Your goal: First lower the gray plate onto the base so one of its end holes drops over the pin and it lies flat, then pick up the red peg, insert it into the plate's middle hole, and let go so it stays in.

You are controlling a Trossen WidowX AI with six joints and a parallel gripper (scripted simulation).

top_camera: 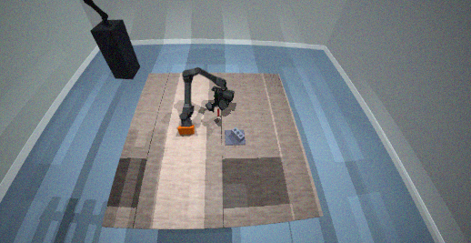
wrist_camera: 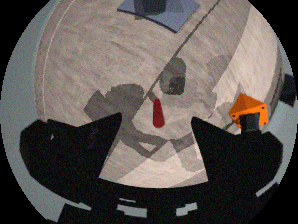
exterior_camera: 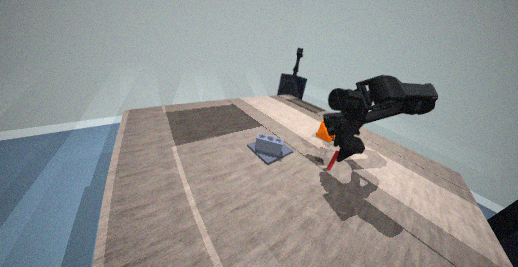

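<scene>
The gray plate (top_camera: 238,135) (exterior_camera: 270,146) is a block with a row of holes on top. It sits on the flat blue-gray base (top_camera: 229,142) (exterior_camera: 269,160) (wrist_camera: 175,23) and looks level; I cannot make out the pin. In the wrist view the plate is shaded and partly cut off at the top edge. The red peg (top_camera: 218,112) (exterior_camera: 332,161) (wrist_camera: 158,114) appears to stand upright on the table, between the arm's foot and the base. My gripper (top_camera: 216,106) (exterior_camera: 349,151) (wrist_camera: 157,118) is open and empty, just above the peg, which shows between the two fingers in the wrist view.
The orange block (top_camera: 186,130) (exterior_camera: 324,132) (wrist_camera: 248,107) is at the arm's foot, left of the base in the top view. A black pedestal (top_camera: 115,50) (exterior_camera: 292,85) with a thin dark arm stands beyond the wooden table top (top_camera: 182,191) (exterior_camera: 145,200).
</scene>
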